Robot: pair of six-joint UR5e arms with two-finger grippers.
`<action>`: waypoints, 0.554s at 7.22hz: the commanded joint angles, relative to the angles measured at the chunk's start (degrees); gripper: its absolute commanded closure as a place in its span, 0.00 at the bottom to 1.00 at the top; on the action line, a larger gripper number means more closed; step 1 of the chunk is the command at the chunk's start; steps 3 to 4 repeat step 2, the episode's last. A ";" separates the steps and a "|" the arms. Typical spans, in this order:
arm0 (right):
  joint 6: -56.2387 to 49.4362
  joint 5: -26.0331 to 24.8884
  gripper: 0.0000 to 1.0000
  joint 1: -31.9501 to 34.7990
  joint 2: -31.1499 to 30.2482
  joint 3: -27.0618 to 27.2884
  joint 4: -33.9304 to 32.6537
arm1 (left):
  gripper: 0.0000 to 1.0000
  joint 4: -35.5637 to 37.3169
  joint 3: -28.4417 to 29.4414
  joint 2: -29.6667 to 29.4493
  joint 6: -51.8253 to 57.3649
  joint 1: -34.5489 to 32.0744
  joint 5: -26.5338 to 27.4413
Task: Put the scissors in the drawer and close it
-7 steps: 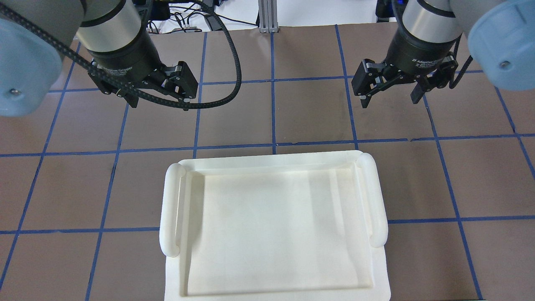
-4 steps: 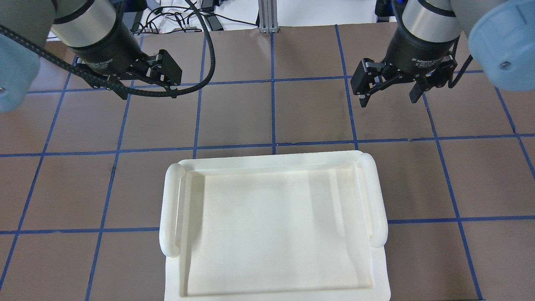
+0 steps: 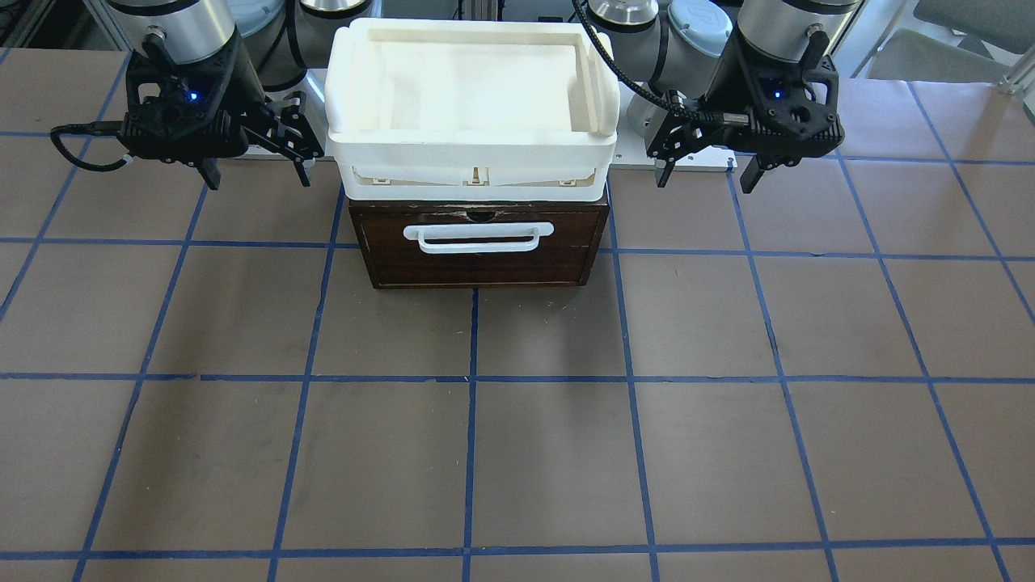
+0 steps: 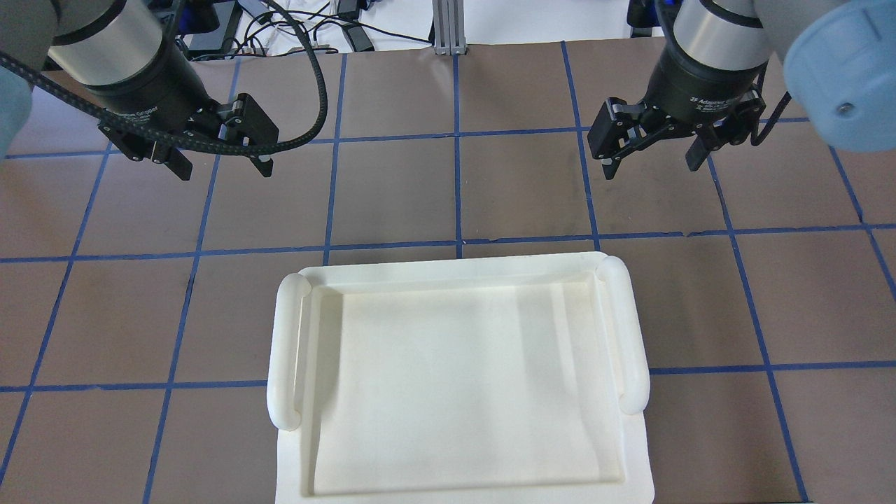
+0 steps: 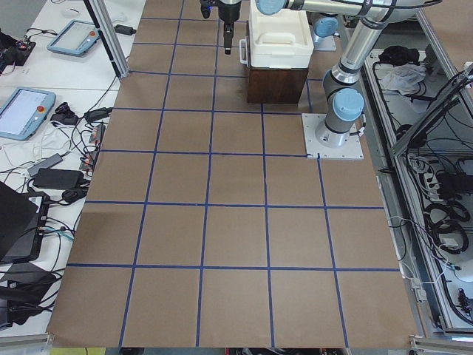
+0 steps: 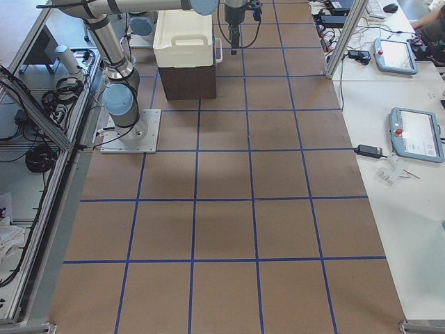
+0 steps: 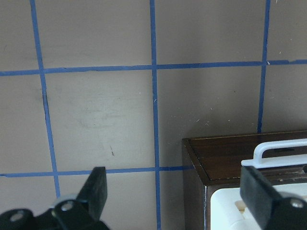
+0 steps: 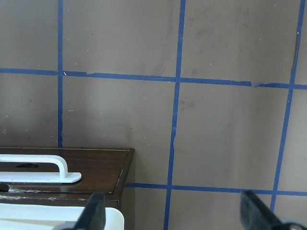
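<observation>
Nearer the table's left edge than a second ago: the left gripper [image 4: 224, 169], carried sideways along the blue tape line. No change over that second for the right gripper [image 4: 651, 168], level with it toward the right edge.

Jaws on both spread wide, released, nothing between the fingers. Both raised clear of the brown table [image 4: 518, 189], touching nothing.

Against the robot-side edge, midway between the left and right edges: a dark brown cabinet [image 5: 277, 87]. On top of it, covering the whole lid, a white tray [image 3: 473, 162] with rounded side handles.

In the cabinet's operator-facing side, the drawer [image 3: 485, 263], pushed fully in, front flush with the frame. Across the upper part of that front, level and untouched, a white bar handle [image 3: 479, 236].

One gripper off each front corner of the cabinet, well apart from it. From the left wrist, the near cabinet corner and one end of the bar handle low at the right; from the right wrist, the other corner and handle end low at the left.

Scissors in sight from no camera; cannot tell where they lie.
</observation>
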 commanded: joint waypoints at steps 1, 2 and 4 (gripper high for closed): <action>-0.02 0.11 0.00 0.00 0.00 0.00 0.04 | 0.00 -0.13 0.02 -0.07 0.12 -0.19 -0.28; -0.02 0.12 0.00 0.00 0.00 0.00 -0.05 | 0.00 -0.13 0.02 0.02 -0.05 -0.19 -0.37; -0.02 0.12 0.00 0.00 0.00 0.00 -0.05 | 0.00 -0.13 0.02 0.02 -0.05 -0.19 -0.37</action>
